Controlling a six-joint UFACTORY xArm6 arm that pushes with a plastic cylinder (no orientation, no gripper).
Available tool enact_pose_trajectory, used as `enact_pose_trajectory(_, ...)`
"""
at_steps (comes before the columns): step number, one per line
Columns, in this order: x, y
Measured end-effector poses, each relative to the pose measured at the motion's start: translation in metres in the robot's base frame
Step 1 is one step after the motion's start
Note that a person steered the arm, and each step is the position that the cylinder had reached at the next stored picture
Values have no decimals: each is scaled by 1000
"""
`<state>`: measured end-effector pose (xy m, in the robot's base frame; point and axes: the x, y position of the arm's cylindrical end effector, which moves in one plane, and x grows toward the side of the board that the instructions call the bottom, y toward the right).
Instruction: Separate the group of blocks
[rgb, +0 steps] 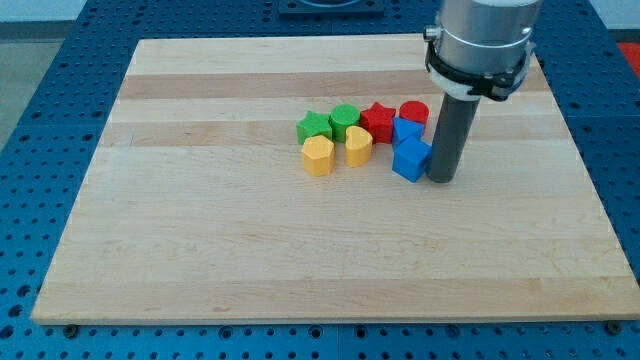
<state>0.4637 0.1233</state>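
Observation:
A group of blocks lies near the middle of the wooden board (200, 230). At the view's top sit a green star (314, 126), a green cylinder (345, 119), a red star (378, 122) and a red cylinder (414, 113). Below them are a yellow hexagon (318, 156) and a yellow heart-like block (358, 146). To the right are a blue block (405, 129) and a blue cube (410, 160). My tip (441, 179) stands at the blue cube's right side, touching or almost touching it.
The board rests on a blue perforated table (40, 90). The arm's grey body (480, 40) hangs over the board's top right part.

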Motion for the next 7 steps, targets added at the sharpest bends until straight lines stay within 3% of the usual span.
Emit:
enact_pose_trajectory(1, 30, -5)
enact_pose_trajectory(3, 31, -69)
enact_pose_trajectory(7, -37, -74)
